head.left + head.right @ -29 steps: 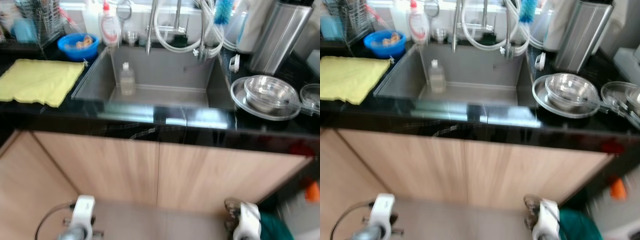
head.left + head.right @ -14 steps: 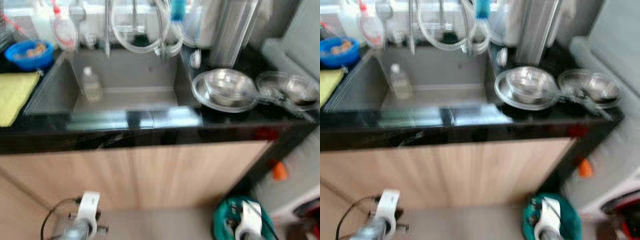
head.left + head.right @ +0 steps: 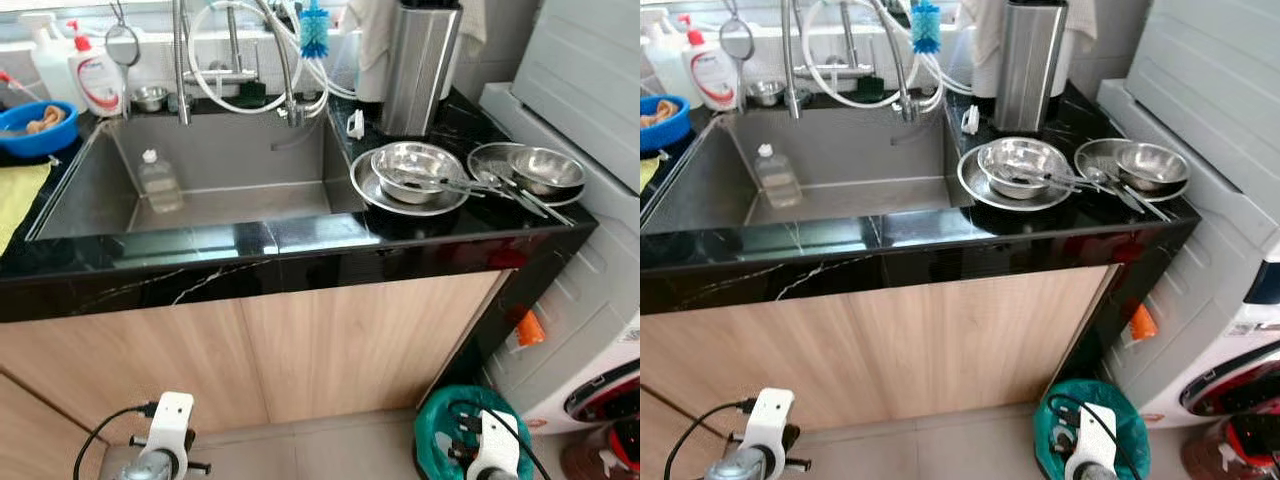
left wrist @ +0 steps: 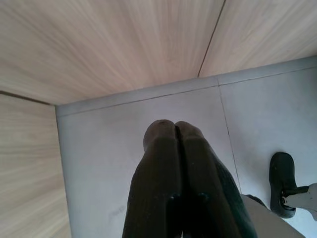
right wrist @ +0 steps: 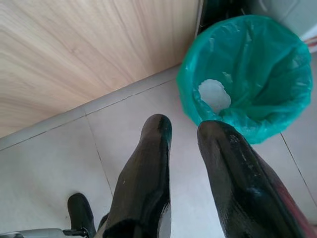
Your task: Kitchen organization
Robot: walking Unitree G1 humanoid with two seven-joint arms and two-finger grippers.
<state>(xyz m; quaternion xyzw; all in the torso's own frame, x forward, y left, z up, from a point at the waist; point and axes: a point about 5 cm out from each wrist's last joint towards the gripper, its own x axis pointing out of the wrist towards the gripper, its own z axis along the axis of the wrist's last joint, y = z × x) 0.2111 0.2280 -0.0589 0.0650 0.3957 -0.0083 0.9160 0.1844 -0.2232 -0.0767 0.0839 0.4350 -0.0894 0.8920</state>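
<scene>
A black counter (image 3: 300,260) holds a steel sink (image 3: 230,205) with a small clear bottle (image 3: 158,180) standing in it. To the sink's right, a steel bowl (image 3: 412,160) sits on a steel plate (image 3: 385,195), and a second bowl (image 3: 545,167) sits on another plate, with utensils (image 3: 500,185) lying between them. Both arms hang low in front of the wooden cabinet doors (image 3: 330,350). My left gripper (image 4: 173,127) is shut and empty above the floor tiles. My right gripper (image 5: 185,126) is open and empty, near a green-lined bin (image 5: 250,74).
A tall steel canister (image 3: 418,65), a blue brush (image 3: 314,30) and the faucet (image 3: 182,60) stand behind the sink. A soap bottle (image 3: 97,78), blue bowl (image 3: 35,100) and yellow cloth (image 3: 15,195) are at the left. A washing machine (image 3: 590,300) flanks the counter's right end.
The camera has swung to the right and sharpened, bringing the counter's right end, second bowl and washing machine into view. Both arms still hang low.
</scene>
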